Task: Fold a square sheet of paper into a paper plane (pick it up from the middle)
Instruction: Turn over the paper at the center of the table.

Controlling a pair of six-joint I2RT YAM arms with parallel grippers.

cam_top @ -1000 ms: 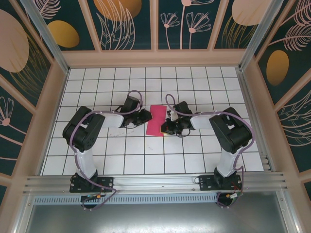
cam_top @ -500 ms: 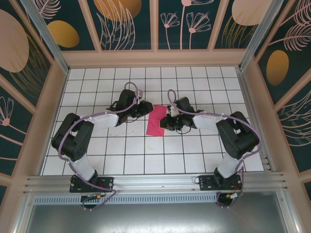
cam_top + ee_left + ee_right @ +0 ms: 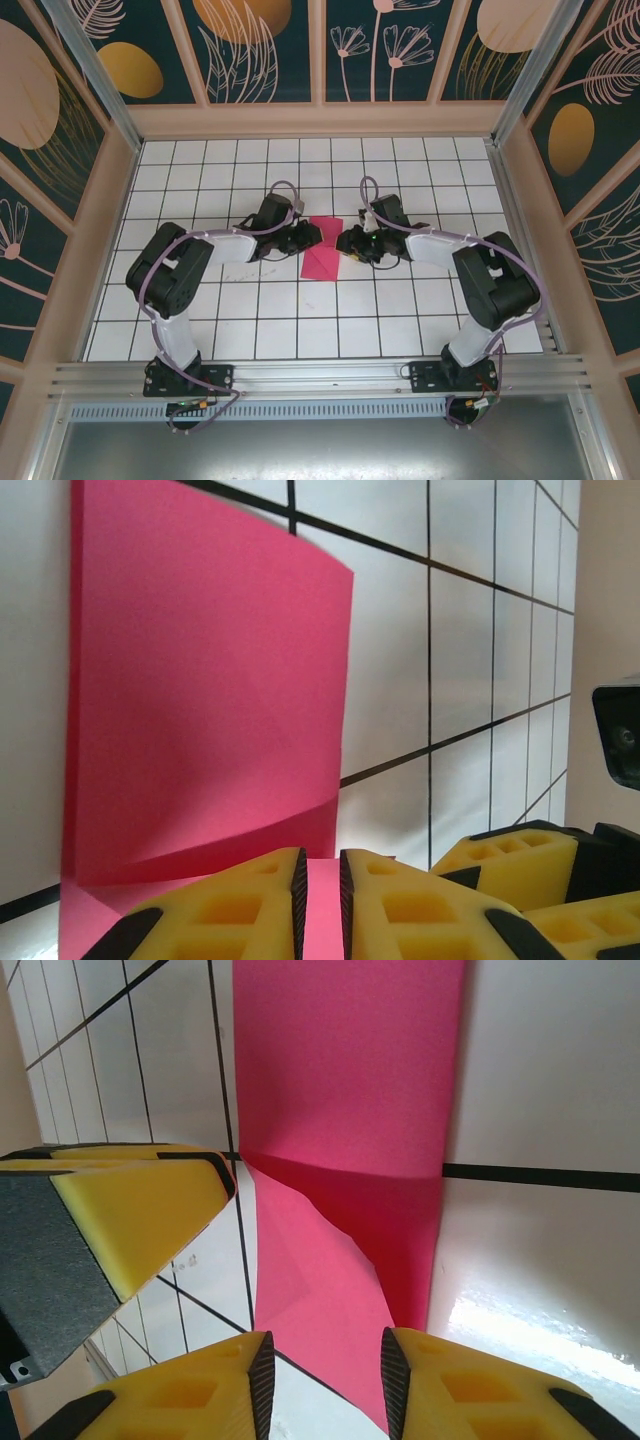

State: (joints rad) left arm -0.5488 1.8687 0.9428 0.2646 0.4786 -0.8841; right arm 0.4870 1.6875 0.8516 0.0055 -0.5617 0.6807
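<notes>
Starting at the near edge of the white gridded table (image 3: 300, 330), both arms are extended inward toward the centre. The left gripper (image 3: 312, 235) is partly open just above the left part of the magenta paper sheet (image 3: 322, 255). In the left wrist view its yellow fingers (image 3: 230, 905) are slightly apart, with only paper seen between them. The right gripper (image 3: 344, 243) is placed at the sheet's right edge with its jaws parted, and the sheet is seen passing between its fingers (image 3: 480, 1395) unpinched. The sheet is folded into a narrow strip, creased near the grippers, and extends beyond them across the tiles.
</notes>
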